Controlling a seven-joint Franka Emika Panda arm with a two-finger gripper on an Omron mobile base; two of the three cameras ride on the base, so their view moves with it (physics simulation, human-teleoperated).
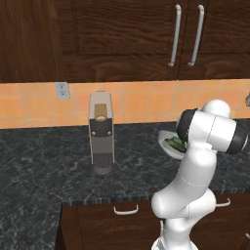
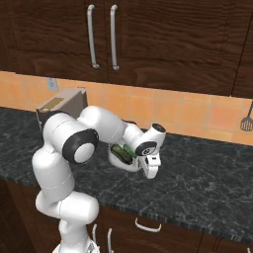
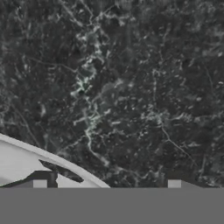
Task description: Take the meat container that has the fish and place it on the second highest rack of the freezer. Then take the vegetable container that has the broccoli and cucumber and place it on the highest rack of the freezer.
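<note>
On the dark speckled stone bench sits your shallow whitish-grey vegetable container, dark olive-green cucumber inside. Your hand hangs at its near rim, jaws wide, one finger seemingly over the wall. Expect a light, rigid, slick bowl; pinch the rim and keep it level.

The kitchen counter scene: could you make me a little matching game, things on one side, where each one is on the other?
Things:
1. vegetable container
2. cucumber
3. gripper
4. coffee machine

Places:
A. lying inside the bowl
B. standing on the counter by the tiled wall
C. low at the bowl's rim
D. on the counter, partly behind the white arm

Pairs: 1-D, 2-A, 3-C, 4-B
</note>
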